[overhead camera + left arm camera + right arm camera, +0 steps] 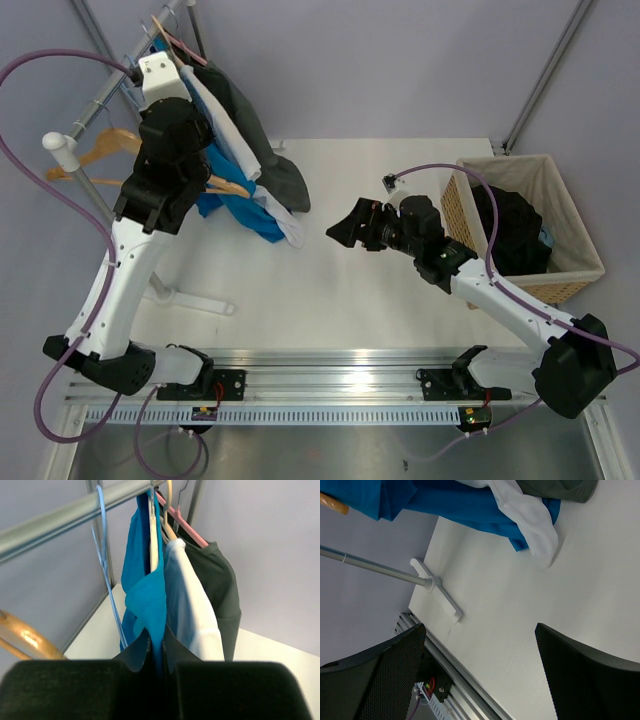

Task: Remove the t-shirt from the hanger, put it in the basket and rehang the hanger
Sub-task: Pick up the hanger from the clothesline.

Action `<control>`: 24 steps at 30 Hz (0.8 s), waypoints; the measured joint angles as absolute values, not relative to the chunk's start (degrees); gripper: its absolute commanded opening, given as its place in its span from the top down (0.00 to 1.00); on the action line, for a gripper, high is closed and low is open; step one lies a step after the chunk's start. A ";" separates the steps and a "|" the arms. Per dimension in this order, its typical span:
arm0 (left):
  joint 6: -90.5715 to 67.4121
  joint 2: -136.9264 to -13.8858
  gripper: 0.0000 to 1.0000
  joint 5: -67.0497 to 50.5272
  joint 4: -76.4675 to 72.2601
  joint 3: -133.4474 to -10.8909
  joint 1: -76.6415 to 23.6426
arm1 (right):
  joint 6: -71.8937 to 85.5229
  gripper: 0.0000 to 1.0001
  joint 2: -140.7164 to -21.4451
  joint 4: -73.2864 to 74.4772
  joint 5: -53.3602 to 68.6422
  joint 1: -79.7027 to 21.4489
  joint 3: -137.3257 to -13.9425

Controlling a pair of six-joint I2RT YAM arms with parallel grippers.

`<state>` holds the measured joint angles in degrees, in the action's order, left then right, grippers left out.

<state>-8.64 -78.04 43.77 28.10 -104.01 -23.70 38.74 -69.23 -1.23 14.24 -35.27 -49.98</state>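
Observation:
A blue t-shirt (235,208) hangs on a pale hanger (154,540) on the rack rail (65,515), at the back left. My left gripper (200,185) is raised by the rack and is shut on the blue t-shirt's fabric (147,595), which is pinched between the jaws (157,650). A white shirt (192,610) and a dark shirt (222,585) hang right beside it. My right gripper (345,228) is open and empty above the middle of the table, pointing towards the clothes. In the right wrist view, its jaws (480,655) stand wide apart over bare table, and the blue hem (460,502) is at the top.
A wicker basket (570,215) holding dark clothing (510,230) stands at the right. An empty wooden hanger (105,150) and a thin blue hanger (107,580) hang on the rail. The rack's white foot (440,592) rests on the table at the left.

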 measured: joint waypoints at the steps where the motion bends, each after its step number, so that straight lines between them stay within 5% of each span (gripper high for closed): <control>1: -8.71 -76.93 1.00 43.88 28.34 -103.02 -24.58 | 38.76 0.03 -69.23 -1.21 14.24 -35.27 -49.98; 14: -7.66 -64.23 1.00 44.16 29.08 -92.62 -33.06 | 38.59 0.03 -70.15 -0.60 14.50 -35.68 -50.35; 24: -15.64 -51.37 1.00 30.92 32.23 -81.17 -33.85 | 38.54 0.02 -70.26 -0.58 14.57 -35.68 -50.50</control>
<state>-15.64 -51.37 30.92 32.23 -81.17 -33.85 38.54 -70.26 -0.58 14.57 -35.68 -50.50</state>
